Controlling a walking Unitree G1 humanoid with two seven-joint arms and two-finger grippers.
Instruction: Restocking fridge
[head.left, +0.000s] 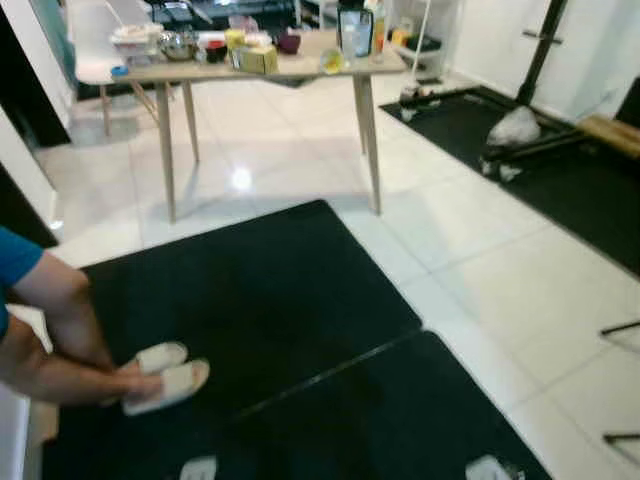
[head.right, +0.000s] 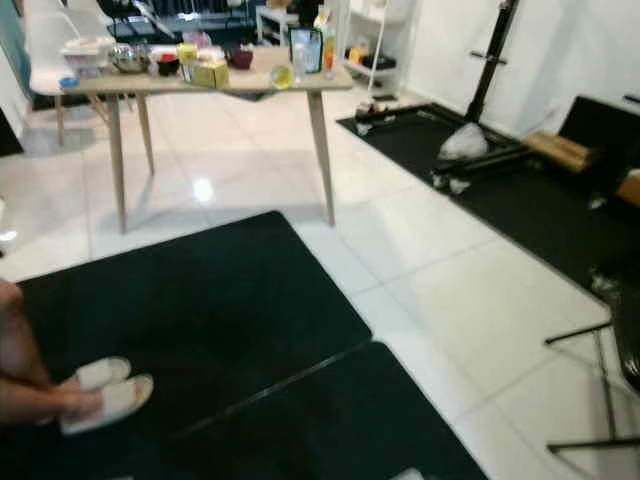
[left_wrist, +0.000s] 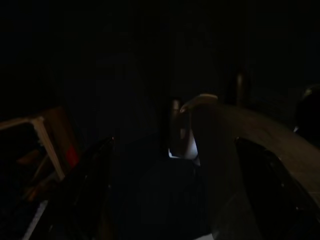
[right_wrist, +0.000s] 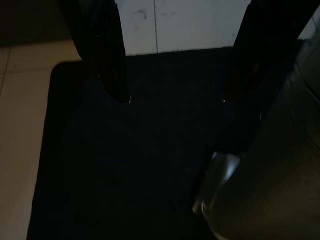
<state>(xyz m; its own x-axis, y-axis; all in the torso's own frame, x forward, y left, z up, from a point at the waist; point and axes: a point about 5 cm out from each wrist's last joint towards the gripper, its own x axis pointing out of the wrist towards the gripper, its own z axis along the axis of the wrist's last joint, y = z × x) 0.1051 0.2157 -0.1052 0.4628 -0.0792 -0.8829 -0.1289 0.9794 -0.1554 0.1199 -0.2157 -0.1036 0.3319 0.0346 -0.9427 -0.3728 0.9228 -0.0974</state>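
Note:
A wooden table (head.left: 300, 66) stands far ahead on white tiles. On it are groceries: a yellow box (head.left: 258, 58), a metal bowl (head.left: 177, 45), a dark carton (head.left: 355, 30) and several small items. My right gripper (right_wrist: 175, 100) hangs open above a black floor mat, with nothing between its fingers. The left wrist view is very dark; my left gripper (left_wrist: 174, 143) shows two dim fingers set wide apart, holding nothing.
A person crouches at the near left, feet in pale slippers (head.left: 165, 375) on the black mat (head.left: 260, 290). Exercise gear (head.left: 545, 140) and a white bag (head.left: 515, 127) lie on another mat at the right. A white chair (head.left: 95, 40) stands behind the table.

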